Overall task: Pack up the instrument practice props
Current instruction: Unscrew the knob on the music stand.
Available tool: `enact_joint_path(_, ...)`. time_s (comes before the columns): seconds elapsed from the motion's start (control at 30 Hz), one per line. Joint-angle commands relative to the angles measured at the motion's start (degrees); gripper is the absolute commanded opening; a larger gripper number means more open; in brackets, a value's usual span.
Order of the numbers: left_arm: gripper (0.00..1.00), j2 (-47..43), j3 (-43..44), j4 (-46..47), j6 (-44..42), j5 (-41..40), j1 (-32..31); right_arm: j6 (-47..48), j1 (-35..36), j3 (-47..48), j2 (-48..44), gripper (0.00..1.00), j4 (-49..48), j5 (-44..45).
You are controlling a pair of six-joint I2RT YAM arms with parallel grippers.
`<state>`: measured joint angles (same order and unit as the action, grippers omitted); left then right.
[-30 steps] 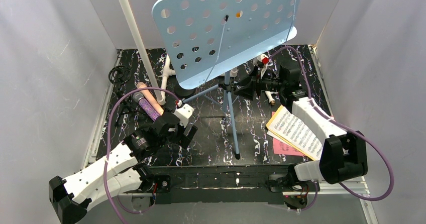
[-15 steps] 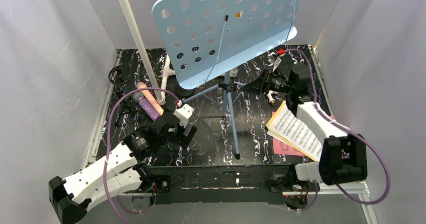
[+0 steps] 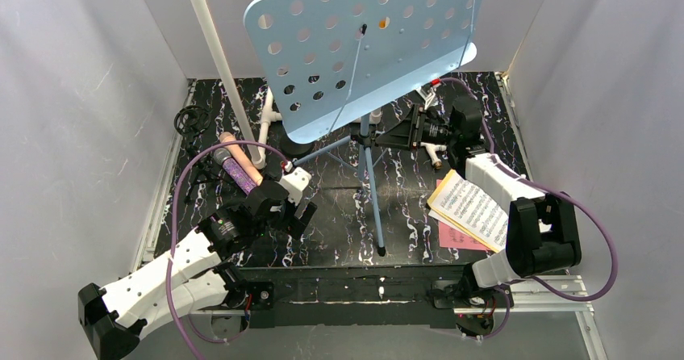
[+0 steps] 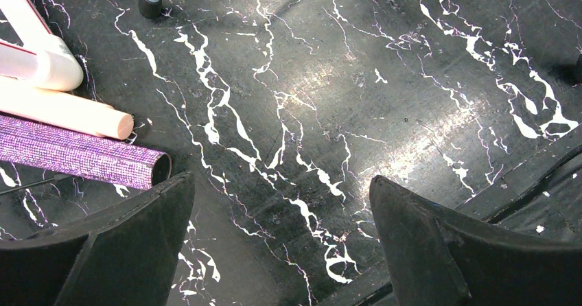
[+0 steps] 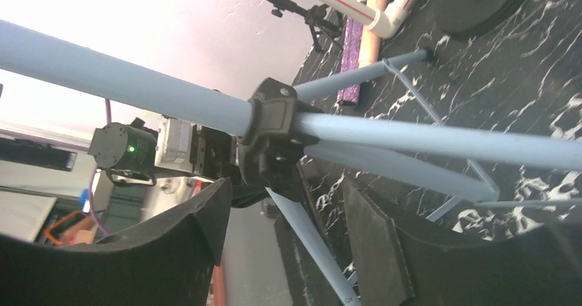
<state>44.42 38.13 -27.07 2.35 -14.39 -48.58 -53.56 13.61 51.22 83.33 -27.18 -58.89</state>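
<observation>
Light-blue perforated music rack [image 3: 363, 41] stands upright. Left of it: pink microphone [image 3: 240, 154] and glittery purple microphone [image 3: 238, 174], lying side by side. Right: sheet-music pages [image 3: 472, 211], flat.

Left of the black metal base rail [image 3: 355, 291]'s middle, the left arm [image 3: 157, 283] wears white plastic shells dotted with small round holes, joined by black motor housings. Right of it, the right arm [image 3: 494, 179] shows the same white and black. A thin purple cable [image 3: 176, 207] loops along each. Both end in matte black wedge-shaped fingers [image 4: 117, 251].
</observation>
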Motion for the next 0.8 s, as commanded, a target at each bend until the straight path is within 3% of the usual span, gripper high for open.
enact_joint_path(0.0, 0.98, -0.34, 1.07, -0.53, -0.35, -0.37, 0.24, 7.93, 0.1, 4.32, -0.2, 0.66, -0.25, 0.35)
enact_joint_path(0.17, 0.98, -0.48, 1.04, -0.44, -0.41, -0.28, 0.24, 13.9, 0.28, 5.12, -0.27, 0.52, 0.13, 0.26)
enact_joint_path(0.53, 0.98, -0.3, 1.02, -0.43, -0.38, -0.14, 0.23, 22.95, 2.24, 5.29, -1.22, 0.31, -0.07, -1.12)
enact_joint_path(0.7, 0.98, -0.47, 1.06, -0.44, -0.34, -0.2, 0.2, 28.61, 2.67, 4.9, -2.27, 0.03, -1.26, -3.54)
enact_joint_path(0.77, 0.98, -0.48, 1.02, -0.44, -0.39, -0.2, 0.19, 35.54, 2.74, 4.29, -3.55, 0.01, -0.37, -4.21)
